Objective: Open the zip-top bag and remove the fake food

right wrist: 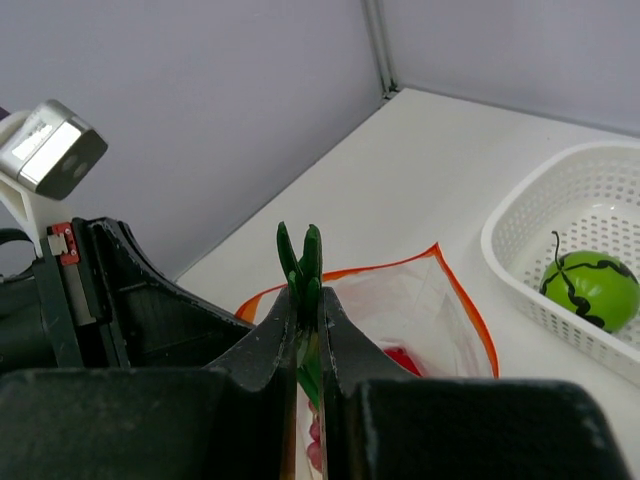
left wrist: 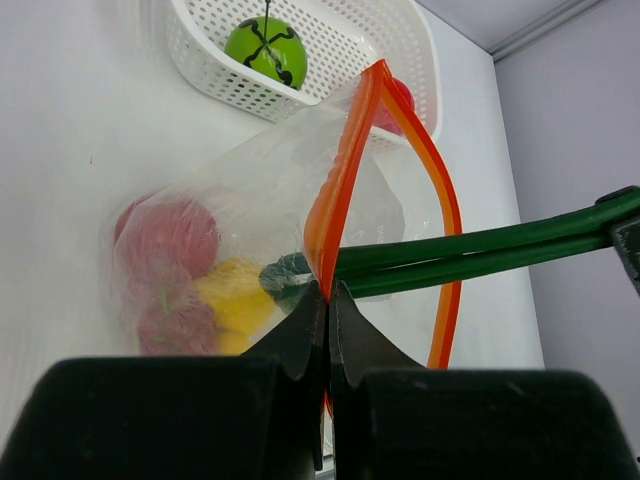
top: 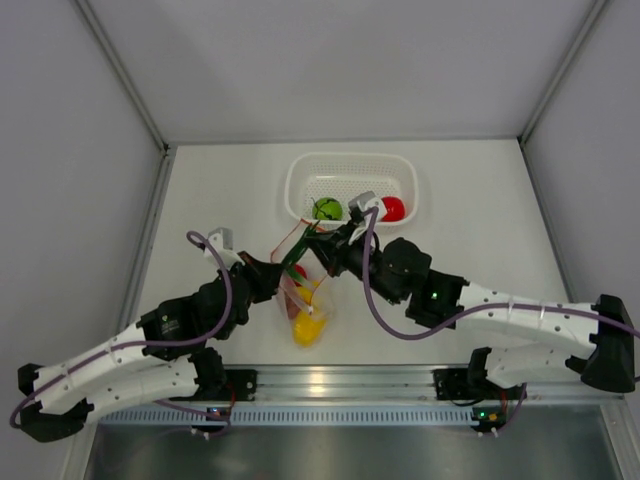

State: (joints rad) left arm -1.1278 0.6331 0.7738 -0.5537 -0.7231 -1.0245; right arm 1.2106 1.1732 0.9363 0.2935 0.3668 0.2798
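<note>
**Q:** Bag (left wrist: 250, 200) position?

**A:** On the table (left wrist: 60, 200), directly ahead of my left gripper (left wrist: 327, 300), with the mouth gaping. That gripper's jaws are pressed together on one lip of the zip strip (left wrist: 345, 170), right at the tips. I hold this lip raised so the mouth cannot fold shut.

**Q:** Food (left wrist: 200, 280)?

**A:** Red and yellow pieces lie inside the bag, ahead and left of the left fingertips. My right gripper (right wrist: 308, 325) pinches the stalks (right wrist: 300, 265), whose tips stand above its jaws. The bag mouth is just beyond and below. The stalks' far end appears to be inside the bag.

**Q:** Destination?

**A:** Probably the basket (left wrist: 200, 50), beyond the bag from the left gripper. It already holds the green ball (left wrist: 265, 50). I judge the stalks must clear the strip first, otherwise the bag may drag along.
</note>
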